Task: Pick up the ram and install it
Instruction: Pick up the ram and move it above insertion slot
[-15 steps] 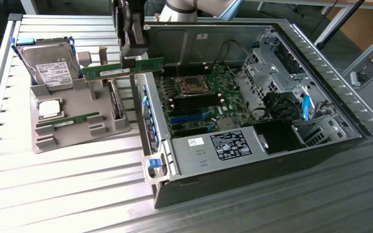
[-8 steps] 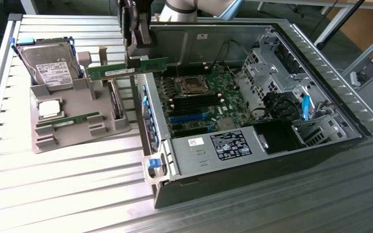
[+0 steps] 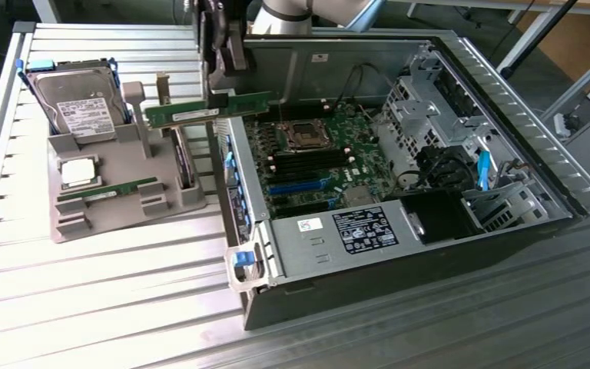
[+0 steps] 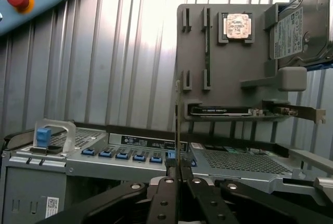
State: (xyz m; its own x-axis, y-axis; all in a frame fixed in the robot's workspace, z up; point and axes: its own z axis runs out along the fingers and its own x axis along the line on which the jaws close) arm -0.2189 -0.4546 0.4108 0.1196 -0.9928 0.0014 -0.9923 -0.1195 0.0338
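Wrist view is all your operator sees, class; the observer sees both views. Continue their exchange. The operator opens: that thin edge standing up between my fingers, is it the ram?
Observer: Yes. In the exterior view the gripper grips the ram, a long green stick with a white label.
Operator: Where is it over the computer?
Observer: Above the wall of the case on the exterior view's left, next to the tray.
Operator: And the slots?
Observer: The black memory slots lie beside the CPU socket, toward the exterior view's right of the ram.
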